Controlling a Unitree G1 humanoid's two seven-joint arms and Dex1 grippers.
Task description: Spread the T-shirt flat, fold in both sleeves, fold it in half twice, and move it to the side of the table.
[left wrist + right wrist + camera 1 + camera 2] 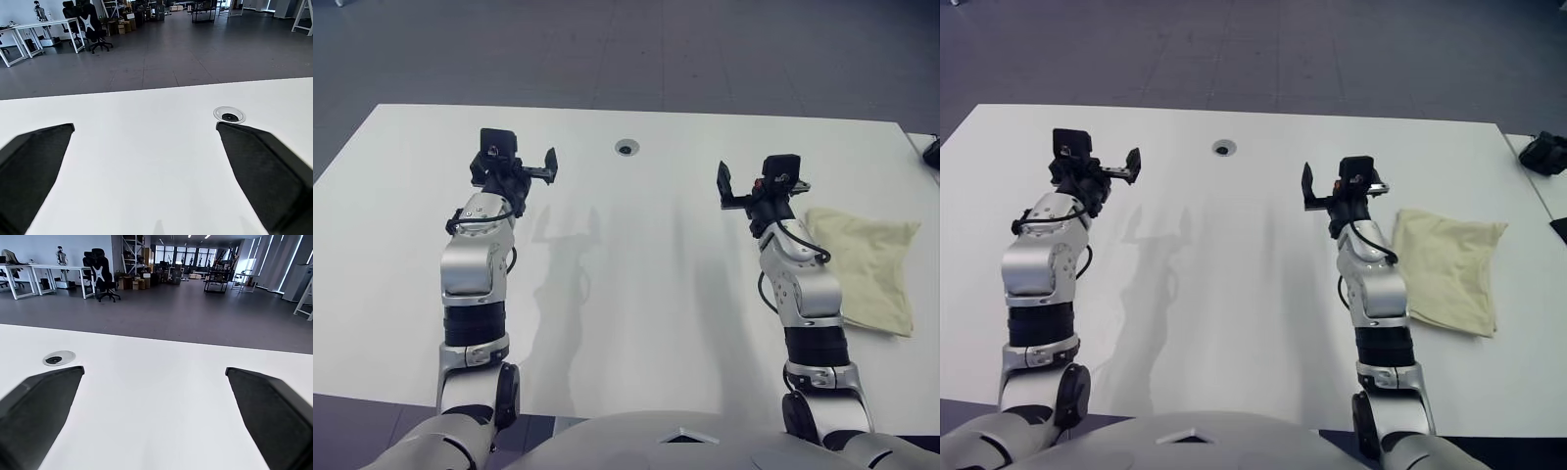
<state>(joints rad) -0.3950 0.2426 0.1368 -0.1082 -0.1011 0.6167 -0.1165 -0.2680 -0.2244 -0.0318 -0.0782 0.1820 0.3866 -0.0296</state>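
Observation:
The pale yellow T-shirt (867, 269) lies folded into a small bundle near the right edge of the white table (636, 294). My right gripper (749, 186) hovers above the table just left of the shirt, apart from it, open with nothing between its fingers (39, 401). Over the table's left half my left gripper (524, 164) is also held up and open, its two dark fingers (264, 166) spread wide over bare tabletop. Both arms point toward the far edge.
A round cable grommet (626, 148) sits in the table near the far edge, between the two grippers. A dark object (1545, 152) rests on a neighbouring surface at the far right. Beyond the table is open grey floor with desks and chairs (100, 274).

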